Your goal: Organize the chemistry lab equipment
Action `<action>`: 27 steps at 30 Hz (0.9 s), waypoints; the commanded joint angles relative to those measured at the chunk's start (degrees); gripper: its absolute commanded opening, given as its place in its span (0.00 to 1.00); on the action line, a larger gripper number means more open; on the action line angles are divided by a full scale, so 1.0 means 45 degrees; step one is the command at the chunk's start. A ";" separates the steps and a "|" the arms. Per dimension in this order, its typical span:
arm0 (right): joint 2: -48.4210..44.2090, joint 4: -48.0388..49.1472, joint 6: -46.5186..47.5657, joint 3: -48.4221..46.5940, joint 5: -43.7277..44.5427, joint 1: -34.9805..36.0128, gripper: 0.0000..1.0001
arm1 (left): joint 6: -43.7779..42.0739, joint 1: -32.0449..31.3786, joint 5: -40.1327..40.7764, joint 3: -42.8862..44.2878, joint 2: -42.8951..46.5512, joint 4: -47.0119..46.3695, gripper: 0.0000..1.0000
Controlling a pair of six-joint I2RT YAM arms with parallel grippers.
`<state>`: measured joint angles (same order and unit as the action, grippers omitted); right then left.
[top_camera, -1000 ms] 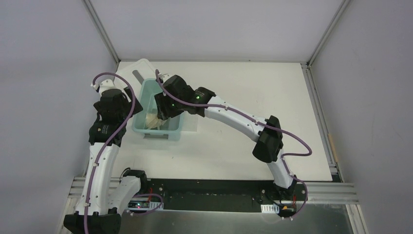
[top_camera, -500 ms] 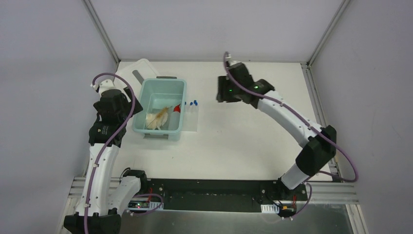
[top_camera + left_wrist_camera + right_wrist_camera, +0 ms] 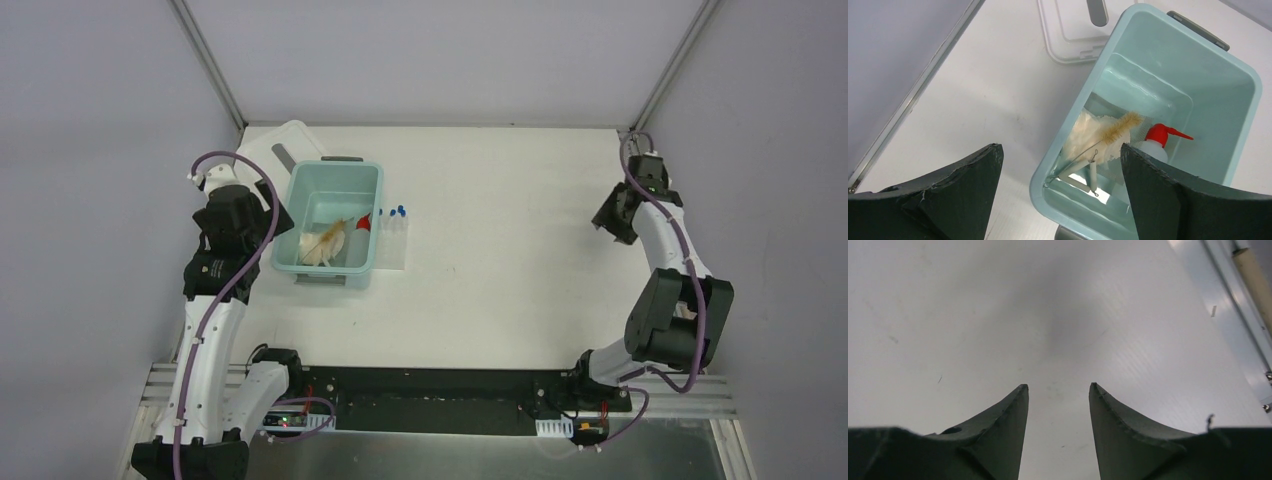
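One white red-spouted squeeze bottle (image 3: 1155, 147) is newly binned; right gripper (image 3: 1058, 385) (half-open, empty) retreats to the table's (image 3: 500, 180) right edge; left gripper (image 3: 1058, 147) gapes, empty.

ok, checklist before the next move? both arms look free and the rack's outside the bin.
1. left fingers open, empty, beside the bin's left wall: ok.
2. right fingers open, empty, over bare table at far right: ok.
3. squeeze bottle and brush inside the bin: ok.
4. lid off, flat on the table beyond the bin: ok.
5. tube rack with blue-capped tubes packed: not ok, it stands on the table by the bin's right wall.
6. rack touching the bin: cannot tell.
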<state>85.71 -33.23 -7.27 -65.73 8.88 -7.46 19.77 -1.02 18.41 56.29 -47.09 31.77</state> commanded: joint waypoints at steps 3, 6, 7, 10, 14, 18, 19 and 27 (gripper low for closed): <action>0.0720 0.0401 0.0550 -0.0370 0.0933 -0.2619 0.50 | -0.0431 0.0109 -0.0471 -0.0369 0.0188 -0.0781 0.90; 0.0830 0.0581 0.0685 -0.0248 0.1499 -0.3591 0.49 | -0.0669 0.0109 -0.0647 -0.0407 -0.0032 -0.1001 0.90; 0.0901 0.0609 0.0766 -0.0259 0.1621 -0.3834 0.49 | -0.0747 0.0109 -0.0744 -0.0433 -0.0110 -0.1123 0.90; 0.1136 0.0824 0.1103 -0.0205 0.2227 -0.4183 0.49 | -0.1091 0.0030 -0.0981 -0.0498 -0.0223 -0.1418 0.90; 0.1600 0.1322 0.1516 -0.0227 0.2938 -0.4386 0.49 | -0.1365 -0.0114 -0.0515 -0.0636 -0.0148 -0.1590 0.90; 0.2045 0.1589 0.2113 -0.0188 0.3545 -0.4604 0.49 | -0.1541 -0.0240 -0.0361 -0.0906 0.0022 -0.1800 0.91; 0.2037 0.1797 0.2212 -0.0057 0.3652 -0.4622 0.49 | -0.1534 -0.0242 -0.0313 -0.0974 0.0077 -0.1839 0.91; 0.1054 0.1605 0.2396 -0.0085 0.0151 -0.4740 0.52 | -0.1945 -0.0463 0.0043 -0.1170 0.0322 -0.2199 0.91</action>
<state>95.26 -25.98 2.02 -65.67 20.29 -29.02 12.67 -2.46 17.10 51.66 -47.03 25.19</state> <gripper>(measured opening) 0.503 0.906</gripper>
